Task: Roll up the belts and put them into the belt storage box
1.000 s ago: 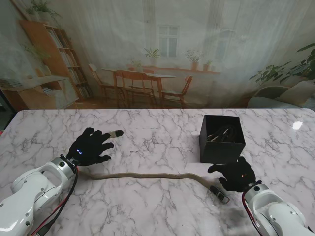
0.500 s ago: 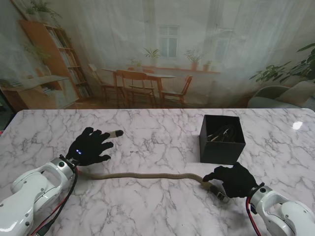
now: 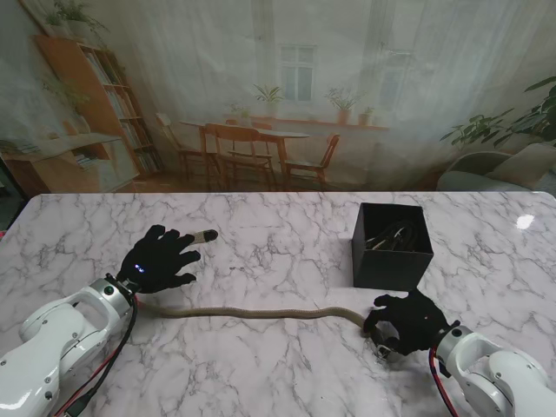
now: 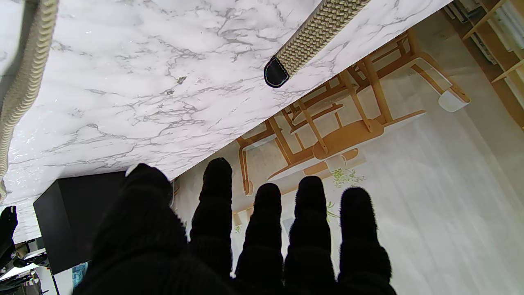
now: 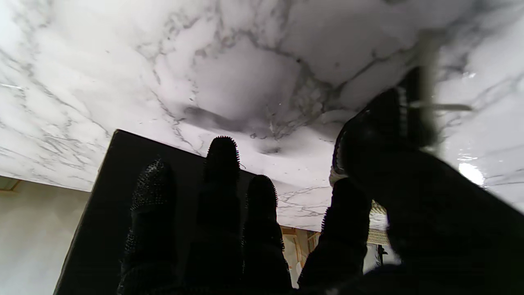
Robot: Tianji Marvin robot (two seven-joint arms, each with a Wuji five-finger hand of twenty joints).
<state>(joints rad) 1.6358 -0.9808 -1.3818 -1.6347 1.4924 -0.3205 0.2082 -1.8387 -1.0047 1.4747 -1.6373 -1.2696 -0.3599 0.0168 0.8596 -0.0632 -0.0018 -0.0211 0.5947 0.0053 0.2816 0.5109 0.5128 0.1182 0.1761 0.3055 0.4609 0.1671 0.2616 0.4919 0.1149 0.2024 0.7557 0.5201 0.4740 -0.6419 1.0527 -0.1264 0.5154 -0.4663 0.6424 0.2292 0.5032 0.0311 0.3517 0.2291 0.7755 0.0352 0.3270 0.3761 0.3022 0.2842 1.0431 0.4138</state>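
A long woven tan belt [image 3: 261, 311] lies across the table in front of me. Its dark tip [image 3: 207, 234] pokes out past my left hand [image 3: 159, 261], which hovers over that end, open with fingers spread. The left wrist view shows the same tip [image 4: 276, 74] flat on the marble beyond the fingers [image 4: 266, 229]. My right hand [image 3: 407, 321] is curled over the buckle end, just nearer to me than the black storage box [image 3: 391, 271]. In the right wrist view the dark belt end [image 5: 399, 116] sits blurred against my thumb, fingers [image 5: 221, 184] towards the box [image 5: 102, 213].
The box stands open-topped, with a dark coiled belt [image 3: 391, 236] lying inside. The marble table [image 3: 278, 261] ends in a far edge along a printed backdrop. Both forearms come in from the near corners.
My right hand has slid left and curled down over the buckle end, which has shifted slightly left with it. The left hand and the belt's tip have stayed put.
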